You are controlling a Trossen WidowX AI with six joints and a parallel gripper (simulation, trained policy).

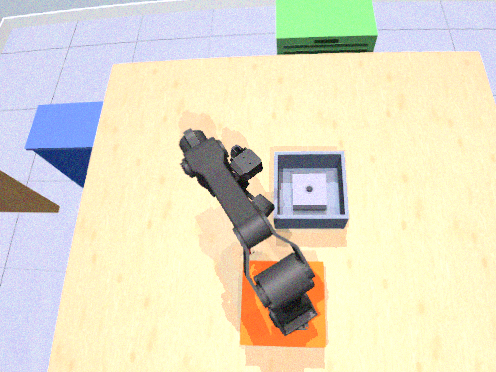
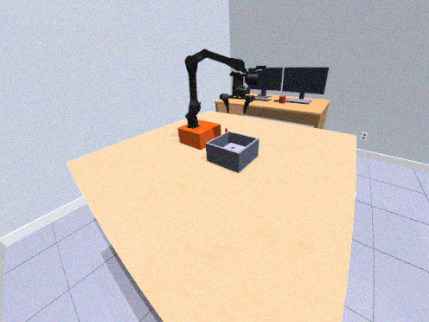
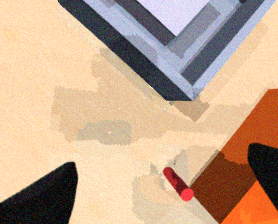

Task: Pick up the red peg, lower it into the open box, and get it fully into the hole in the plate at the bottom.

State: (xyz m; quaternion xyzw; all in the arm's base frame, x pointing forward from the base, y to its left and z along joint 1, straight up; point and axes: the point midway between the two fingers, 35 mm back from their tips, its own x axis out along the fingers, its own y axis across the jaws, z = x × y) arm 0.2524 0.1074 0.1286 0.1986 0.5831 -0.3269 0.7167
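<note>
The red peg [image 2: 226, 130] [image 3: 177, 183] stands upright on the table, close beside the orange base block; in the top view the arm covers nearly all of it. My gripper [image 2: 236, 112] [image 3: 164, 161] is open and empty, high above the table. In the wrist view the peg shows between the fingertips, low in the picture and nearer the right finger. The open grey box [image 1: 311, 222] [image 2: 222, 157] [image 3: 165, 90] stands near the peg. The pale plate [image 1: 300, 199] [image 3: 172, 15] lies at its bottom, its hole [image 1: 309, 189] showing dark and empty.
The orange base block [image 1: 250, 334] [image 2: 190, 138] [image 3: 250, 212] carries the arm. The box walls rise around the plate. A green cabinet [image 1: 322, 14] and a blue cabinet [image 1: 67, 126] stand beyond the table's edges. A desk with two monitors [image 2: 305, 80] is behind.
</note>
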